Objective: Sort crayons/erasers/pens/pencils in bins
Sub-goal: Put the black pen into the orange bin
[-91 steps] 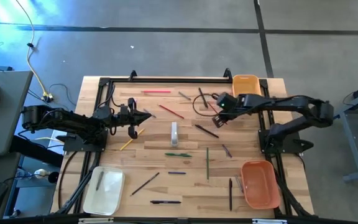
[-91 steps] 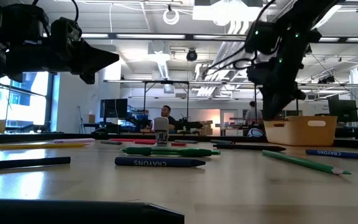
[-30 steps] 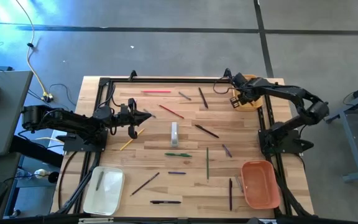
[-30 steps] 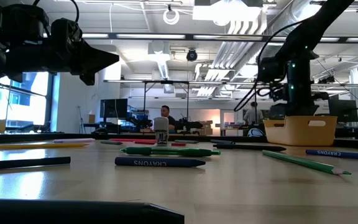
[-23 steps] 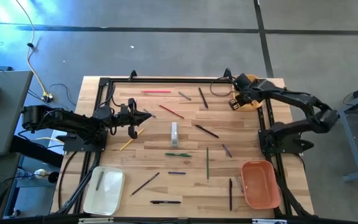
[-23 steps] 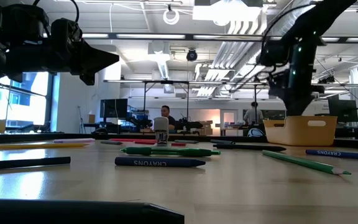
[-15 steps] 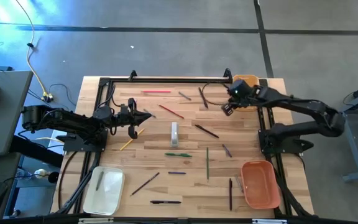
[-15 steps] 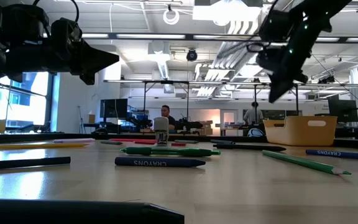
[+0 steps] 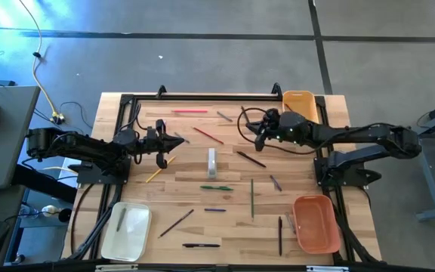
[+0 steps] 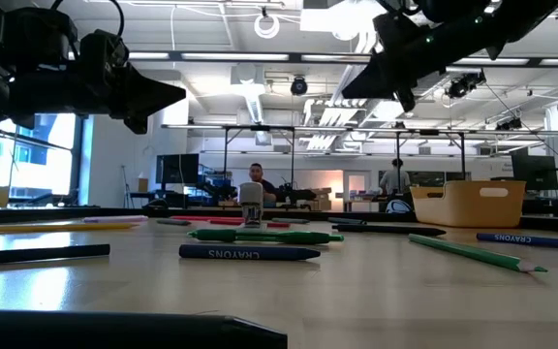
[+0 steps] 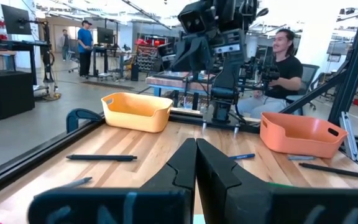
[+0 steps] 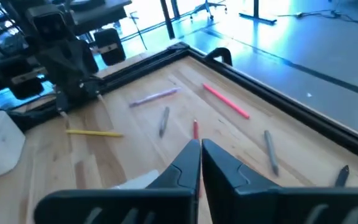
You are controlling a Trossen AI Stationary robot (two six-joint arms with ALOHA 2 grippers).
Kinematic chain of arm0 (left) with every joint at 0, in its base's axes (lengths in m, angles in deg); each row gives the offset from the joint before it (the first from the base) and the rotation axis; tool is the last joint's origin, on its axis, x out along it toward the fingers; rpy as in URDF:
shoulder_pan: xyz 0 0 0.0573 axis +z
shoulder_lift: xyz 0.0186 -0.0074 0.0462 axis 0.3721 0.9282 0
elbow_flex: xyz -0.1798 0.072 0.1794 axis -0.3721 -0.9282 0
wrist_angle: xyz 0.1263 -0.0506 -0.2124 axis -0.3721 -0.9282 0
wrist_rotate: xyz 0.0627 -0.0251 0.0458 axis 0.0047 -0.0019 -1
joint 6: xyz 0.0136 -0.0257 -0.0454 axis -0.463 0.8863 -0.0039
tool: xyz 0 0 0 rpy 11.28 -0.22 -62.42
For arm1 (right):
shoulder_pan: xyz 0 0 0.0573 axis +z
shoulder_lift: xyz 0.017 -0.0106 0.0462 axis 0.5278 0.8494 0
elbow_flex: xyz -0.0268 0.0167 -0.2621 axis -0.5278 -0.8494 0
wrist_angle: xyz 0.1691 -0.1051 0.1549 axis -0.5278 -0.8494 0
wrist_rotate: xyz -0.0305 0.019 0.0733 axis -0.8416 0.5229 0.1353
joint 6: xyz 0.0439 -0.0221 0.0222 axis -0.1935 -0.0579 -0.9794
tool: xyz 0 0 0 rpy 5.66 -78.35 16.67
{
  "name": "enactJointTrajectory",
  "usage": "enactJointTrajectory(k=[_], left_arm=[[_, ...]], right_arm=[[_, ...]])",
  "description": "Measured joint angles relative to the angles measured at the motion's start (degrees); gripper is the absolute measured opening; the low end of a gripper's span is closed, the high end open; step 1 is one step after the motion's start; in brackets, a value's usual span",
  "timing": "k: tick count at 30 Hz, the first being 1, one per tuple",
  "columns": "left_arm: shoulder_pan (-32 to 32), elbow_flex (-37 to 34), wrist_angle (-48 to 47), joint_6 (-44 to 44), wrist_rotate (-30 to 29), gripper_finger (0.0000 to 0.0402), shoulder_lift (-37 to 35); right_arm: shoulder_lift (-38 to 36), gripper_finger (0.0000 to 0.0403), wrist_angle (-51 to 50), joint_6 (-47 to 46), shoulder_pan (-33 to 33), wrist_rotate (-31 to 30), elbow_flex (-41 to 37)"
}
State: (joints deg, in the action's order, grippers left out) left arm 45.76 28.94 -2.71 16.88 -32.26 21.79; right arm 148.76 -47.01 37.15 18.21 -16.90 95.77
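On the left of the table (image 9: 202,215), find the left gripper (image 9: 174,141) parked above the wood, fingers (image 11: 182,168) pressed together on nothing. Just beside its tip, note a yellow pencil (image 9: 155,174) lying on a slant, well apart from any bin.

Moving towards the middle, pass an eraser (image 9: 212,162), then a green pencil (image 9: 251,198) with its long axis running straight from the far edge to the near edge.

Right of centre, see the right gripper (image 9: 258,137) hanging clear of the table, fingers (image 12: 185,168) closed and empty. Near it, on the side towards the near edge, spot a dark pen (image 9: 251,159): flat on the wood, long axis diagonal, one end towards the far left, the other towards the near right (impossible to tell which end is the tip).

Judging the risks from here:
- Coming down with the fingers closed would likely just knock the pen and roll or skid it off line.
- Opening along the pen's length instead of across it would probably make the fingers close on nothing or clip one end and flip it.
- Pressing too low against a thing this slim could jam the fingers on the wood.

Farthest right, count the orange bin (image 9: 315,224) at the near corner and the yellow bin (image 9: 299,103) at the far corner, both well apart from the pen.
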Motion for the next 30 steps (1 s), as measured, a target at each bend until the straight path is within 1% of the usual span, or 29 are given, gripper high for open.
enactJointTrajectory(k=[3, 7, 10, 13, 16, 20, 23, 26, 30], left_arm=[[0.0, 0.0, 0.1, 0.0, 0.0, 0.0000, 0.0], [0.0, 0.0, 0.1, 0.0, 0.0, 0.0000, 0.0], [0.0, 0.0, 0.1, 0.0, 0.0, 0.0000, 0.0], [0.0, 0.0, 0.2, 0.0, 0.0, 0.0000, 0.0], [0.0, 0.0, 0.2, 0.0, -0.1, 0.0000, 0.0], [0.0, 0.0, 0.1, 0.0, -0.1, 0.0000, 0.0], [0.0, 0.0, 0.1, 0.0, -0.1, 0.0000, 0.0], [0.0, 0.0, 0.1, 0.0, -0.1, 0.0000, 0.0], [0.0, 0.0, 0.1, 0.0, -0.1, 0.0000, 0.0]], right_arm=[[0.0, 0.0002, -1.3, -1.9, 0.0, 0.3, 0.8], [1.5, 0.0004, -2.5, -4.5, 0.0, -2.0, 2.0], [5.4, 0.0007, -3.2, -4.9, -0.1, -2.7, 4.1], [11.2, 0.0016, -5.7, -7.2, -1.0, -2.7, 7.9], [17.2, 0.0036, -14.1, -8.9, -2.9, -2.7, 13.4], [24.5, 0.0082, -27.2, -12.1, -6.2, -2.5, 21.1], [29.5, 0.0114, -36.1, -13.6, -8.9, -0.9, 26.8], [34.3, 0.0135, -42.4, -14.8, -11.3, 0.1, 31.3], [39.2, 0.0141, -46.1, -15.3, -14.0, 1.5, 34.7]])
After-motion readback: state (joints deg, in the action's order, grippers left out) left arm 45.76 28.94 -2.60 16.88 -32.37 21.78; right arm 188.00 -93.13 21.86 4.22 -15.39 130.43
